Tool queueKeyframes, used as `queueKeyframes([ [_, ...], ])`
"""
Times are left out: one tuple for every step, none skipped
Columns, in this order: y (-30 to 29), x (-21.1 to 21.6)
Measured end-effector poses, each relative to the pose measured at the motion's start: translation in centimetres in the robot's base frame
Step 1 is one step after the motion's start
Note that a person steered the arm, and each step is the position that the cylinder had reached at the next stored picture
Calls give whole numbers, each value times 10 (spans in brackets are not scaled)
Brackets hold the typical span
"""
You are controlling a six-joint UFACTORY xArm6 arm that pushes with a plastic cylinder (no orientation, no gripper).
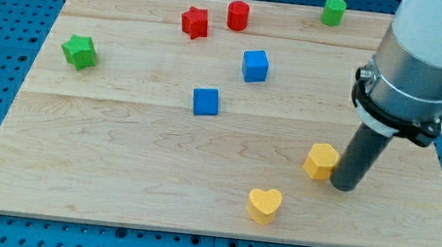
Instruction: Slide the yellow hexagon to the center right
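The yellow hexagon [321,160] lies on the wooden board [117,170] toward the view's lower right. My tip [344,186] stands just to the hexagon's right, touching or nearly touching its right side. The dark rod rises from there into the grey and white arm body at the view's upper right.
A yellow heart [264,204] lies below and left of the hexagon. Two blue cubes [255,65] [205,101] sit mid-board. A red star [195,22], a red cylinder [238,15], a green cylinder [333,10] stand near the top edge; a green star [79,51] at left.
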State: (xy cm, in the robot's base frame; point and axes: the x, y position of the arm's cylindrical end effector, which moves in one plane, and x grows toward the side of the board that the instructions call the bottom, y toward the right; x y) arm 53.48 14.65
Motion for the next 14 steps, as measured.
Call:
queueKeyframes([
  [-32, -6],
  [-69, -7],
  [-74, -18],
  [-28, -20],
  [-39, -64],
  [-27, -89],
  [-43, -108],
  [-84, -112],
  [-71, -140],
  [-32, -147],
  [9, -132],
  [0, -127],
  [15, -91],
  [46, -84],
])
